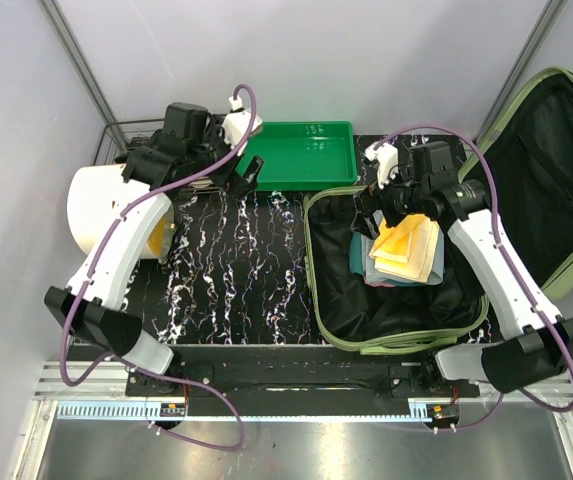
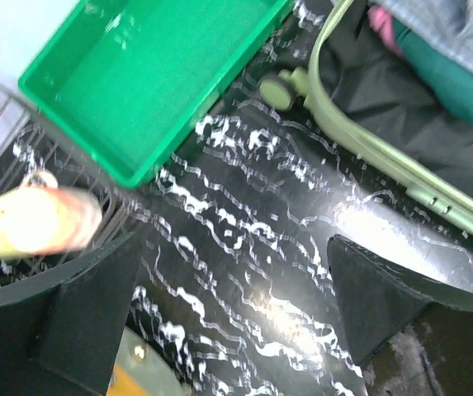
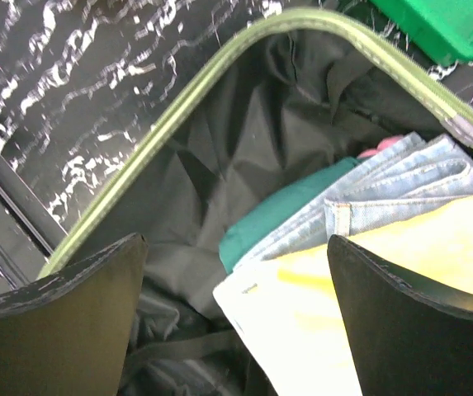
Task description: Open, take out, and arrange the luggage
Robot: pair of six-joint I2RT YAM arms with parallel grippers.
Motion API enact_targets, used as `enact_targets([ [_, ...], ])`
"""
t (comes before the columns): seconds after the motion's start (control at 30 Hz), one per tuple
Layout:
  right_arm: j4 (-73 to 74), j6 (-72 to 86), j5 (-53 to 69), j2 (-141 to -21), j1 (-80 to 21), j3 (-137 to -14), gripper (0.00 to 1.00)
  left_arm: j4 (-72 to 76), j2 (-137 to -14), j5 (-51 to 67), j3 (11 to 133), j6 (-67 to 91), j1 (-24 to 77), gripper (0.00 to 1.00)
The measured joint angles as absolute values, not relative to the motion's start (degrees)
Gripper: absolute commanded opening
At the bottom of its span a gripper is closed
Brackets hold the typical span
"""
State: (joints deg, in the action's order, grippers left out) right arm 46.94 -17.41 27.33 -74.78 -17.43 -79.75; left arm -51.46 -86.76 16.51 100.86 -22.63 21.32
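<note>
Far L: a white round tub (image 1: 101,205) sits at the table's L edge, w/ a wire rack (image 1: 116,135) behind it. My L gripper (image 1: 244,172) (image 2: 236,305) hangs over the black marbled table (image 1: 246,270) (image 2: 244,206), just beside the L end of the green tray (image 1: 301,155) (image 2: 153,74). Jaws are spread wide w/ nothing betw them, only tabletop showing in the gap. At the L edge of my L wrist view there's a blurred pale yellow thing (image 2: 30,219) over the rack bars; can't tell what it is. That view also catches one small green wheel (image 2: 279,89) of the luggage near the tray's corner.

R of centre: the luggage (image 1: 318,280) (image 2: 343,124) (image 3: 162,124) lies open on the R half of the table. Its black-lined base is flat and its lid is propped up against the R wall. Inside the base sits a folded clothes stack: yellow cloth (image 1: 411,245) (image 3: 434,247) on top, pale denim (image 3: 401,190) under it, teal fabric (image 3: 277,219) lower, and a bit of pink (image 3: 376,151) at the back.

My R gripper (image 1: 374,203) (image 3: 236,322) hovers over the base's back L part, by the stack's L edge. Its jaws are wide apart and hold nothing
</note>
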Motion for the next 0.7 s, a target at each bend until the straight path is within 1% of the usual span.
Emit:
enact_targets([
  [0.07,50.7,-20.7,26.7,-77.0,-16.9,-81.4,1.0,-50.6,-88.6,18.8,103.0,-22.9,21.4,0.99],
  [0.17,56.2,-25.5,25.5,-81.0,-15.9,-83.8,1.0,-50.6,-97.6,23.2,113.6,-22.9,21.5,0.99],
  [0.23,60.3,-28.6,24.5,-82.0,-14.9,-84.0,1.0,-49.5,-101.4,25.3,115.9,-22.2,21.5,0.99],
  [0.33,64.3,-32.1,23.5,-80.5,-14.0,-82.7,0.99,-49.5,-104.2,28.1,115.7,-21.4,21.5,0.99],
  [0.43,66.7,-35.4,22.8,-76.2,-13.8,-79.3,0.97,-48.7,-104.5,30.8,114.2,-21.1,21.5,0.99],
  [0.5,67.9,-37.8,22.3,-73.1,-13.8,-76.8,0.94,-47.3,-104.5,33.0,112.9,-21.1,21.5,0.98],
  [0.53,68.2,-39.0,22.0,-71.9,-13.8,-75.7,0.9,-46.5,-104.5,34.5,112.1,-20.8,21.5,0.98],
  [0.6,68.2,-41.1,21.9,-70.1,-13.8,-73.6,0.85,-45.3,-104.5,36.9,110.4,-20.0,21.5,0.96],
  [0.63,67.7,-42.2,21.9,-69.5,-13.8,-72.4,0.83,-44.4,-104.3,37.9,109.5,-19.6,21.5,0.95],
  [0.7,66.4,-44.5,21.5,-68.7,-13.8,-70.0,0.84,-42.3,-103.5,39.6,106.2,-18.8,21.5,0.94],
])
